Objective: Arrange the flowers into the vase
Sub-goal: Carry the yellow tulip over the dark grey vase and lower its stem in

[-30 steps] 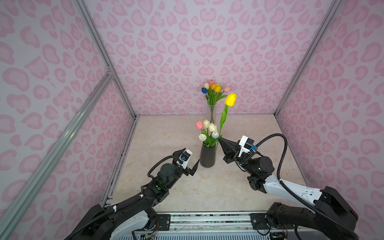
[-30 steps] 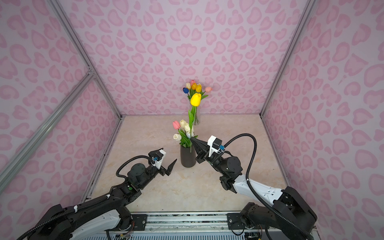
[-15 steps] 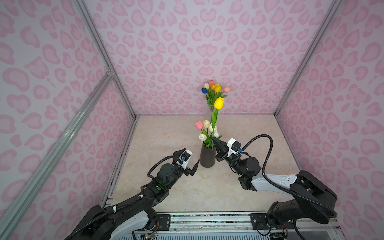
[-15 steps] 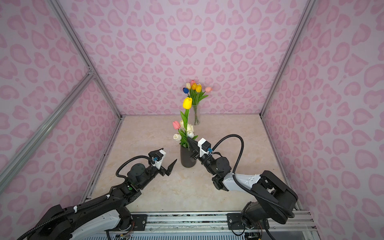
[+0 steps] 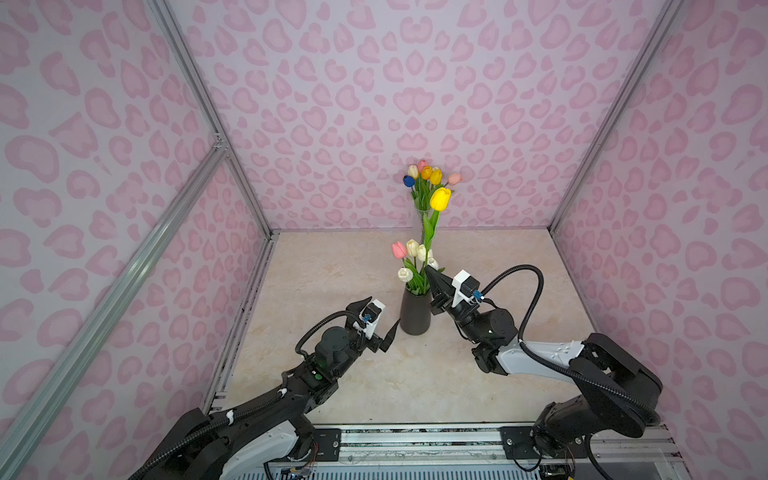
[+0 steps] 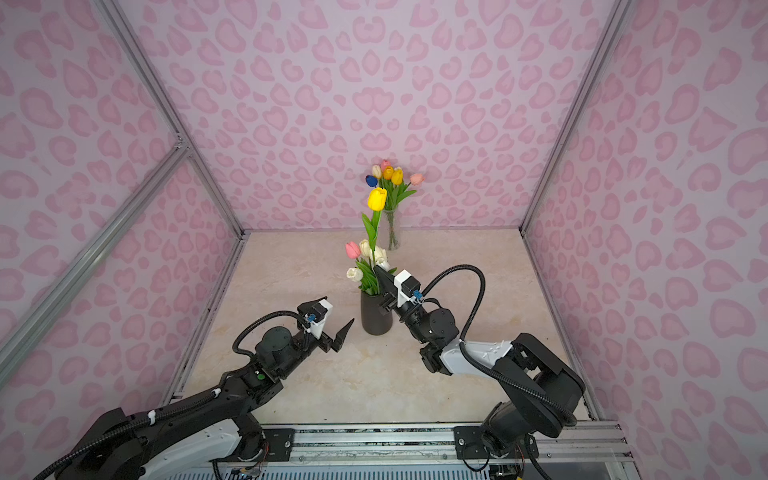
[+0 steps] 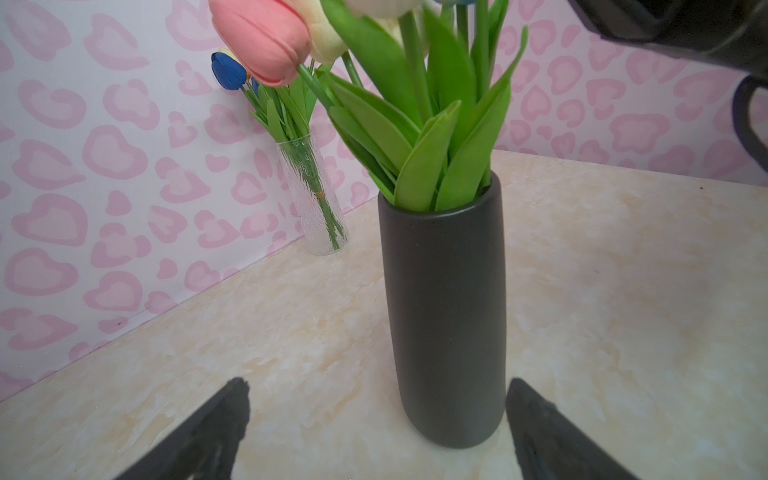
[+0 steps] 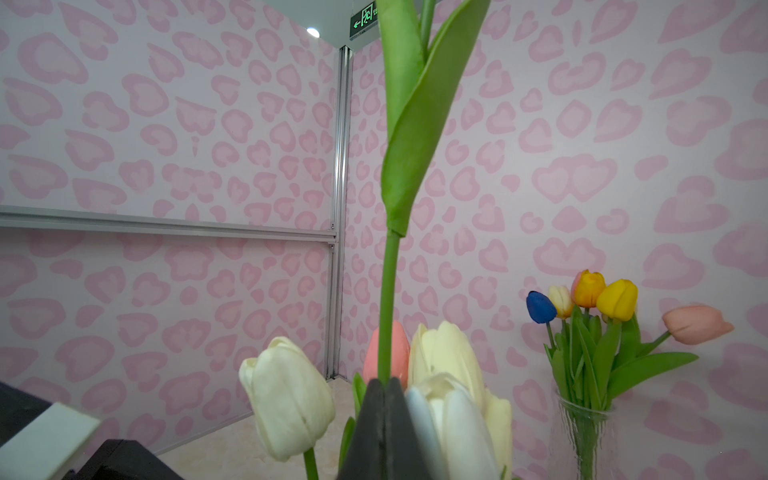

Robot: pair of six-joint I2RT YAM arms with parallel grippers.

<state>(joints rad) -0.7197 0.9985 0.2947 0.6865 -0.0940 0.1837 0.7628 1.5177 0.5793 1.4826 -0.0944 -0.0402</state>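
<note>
Right jaws are pinched tight on the stem of the yellow tulip point(image 5: 440, 198), holding it upright over the dark vase point(image 5: 415, 313), in among the white and pink tulips point(image 5: 409, 253) already standing there. Left jaws gape wide, just left of that vase, facing it. A glass vase point(image 6: 390, 232) of tulips stands by the back wall.

**Top pair:** two eyes side by side, high above my base, tilted down and forward; both top views share almost everything: the table point(image 5: 332, 270), both my arms, three walls

**Left wrist:** low over the table, close behind my left hand point(image 7: 379, 382), facing the dark vase point(image 7: 444, 311)

**Right wrist:** close behind my right hand point(image 8: 384, 386), looking up along the yellow tulip point(image 8: 388, 291); shares the glass vase point(image 8: 582, 436) with the left wrist view
</note>
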